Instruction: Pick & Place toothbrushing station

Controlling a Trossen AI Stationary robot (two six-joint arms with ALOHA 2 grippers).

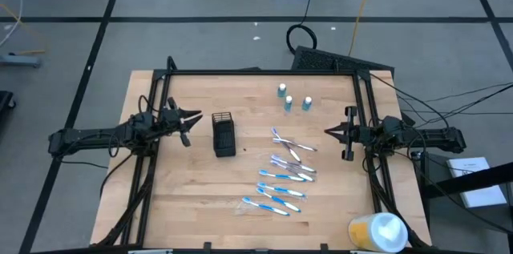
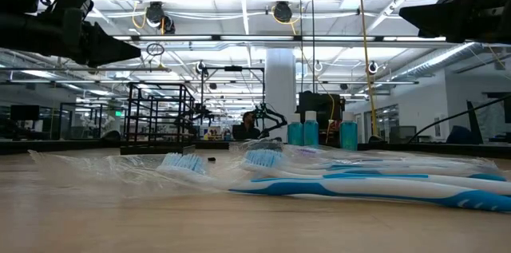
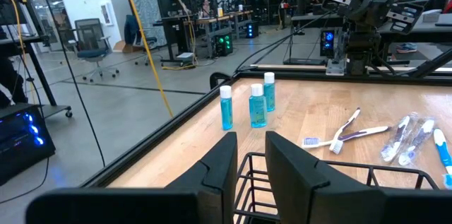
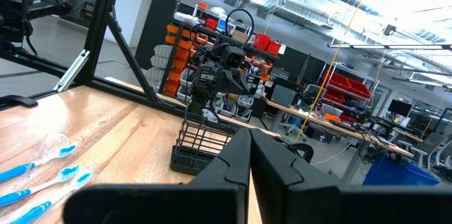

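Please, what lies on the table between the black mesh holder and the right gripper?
The toothbrushes lie scattered between the mesh holder and the right gripper. The high view shows this; the three small tubes stand off to the far side.

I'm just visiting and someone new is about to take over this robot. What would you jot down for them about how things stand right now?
Left gripper: hovering beside the black mesh holder, fingers slightly apart, holding nothing.
Right gripper: waiting at the table's right side, fingers shut, empty.
Toothbrushes: loose on the wood right of the holder, some in clear wrap.
Three blue tubes: standing together near the far edge.
Yellow-and-white container: near right corner.
Done: nothing in the holder as far as the views show.
Left: everything, brushes and tubes alike.
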